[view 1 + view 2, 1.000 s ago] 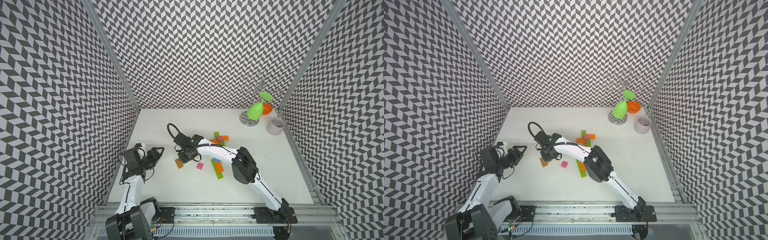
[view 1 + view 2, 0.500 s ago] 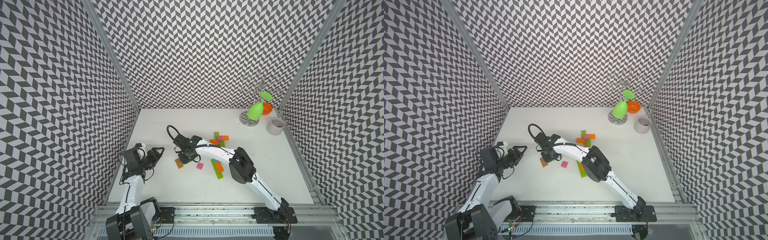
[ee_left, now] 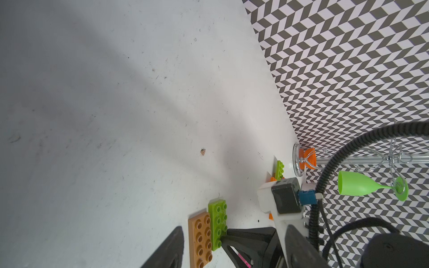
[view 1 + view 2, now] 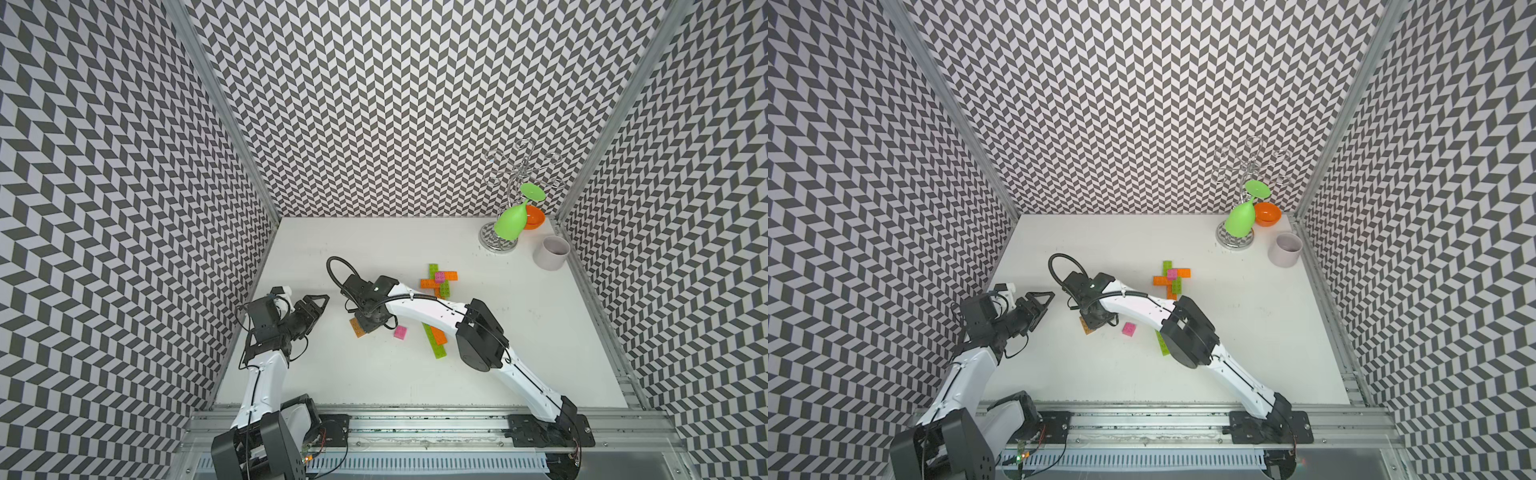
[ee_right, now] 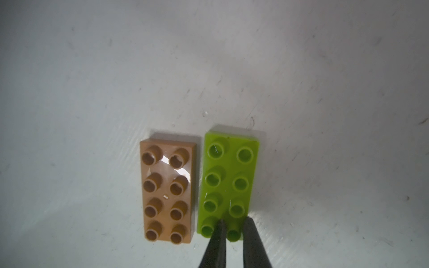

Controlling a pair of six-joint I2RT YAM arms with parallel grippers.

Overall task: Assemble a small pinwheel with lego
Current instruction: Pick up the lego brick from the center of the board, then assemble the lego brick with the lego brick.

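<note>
Lime green brick [image 5: 229, 176] lies flat, studs up, on the white table [image 5: 92, 81], w/ a brown brick [image 5: 168, 192] parallel just beside it and a thin gap btw them. R gripper [image 5: 235, 228] is down on the lime one's near end. Its fingertips are nearly together, pinching one end stud.

In both top views this pair sits left of table centre, mostly hidden under the R wrist. L gripper [image 4: 319, 302] hangs by the left wall w/ jaws apart and nothing in them, near the brown brick but not touching.

A pink square brick [image 4: 400, 332] lies loose just right of the R gripper. Further right is a lime strip [image 4: 439, 351] w/ an orange brick [image 4: 437, 336] touching it, partly under the R arm. Toward the back is a lime-and-orange cross [image 4: 428, 283] w/ a pink square on top.

Far right corner: wire stand [image 4: 487, 240] w/ a green goblet [image 4: 509, 222] hanging on it, orange bowl [image 4: 535, 217], grey cup [image 4: 552, 253].
</note>
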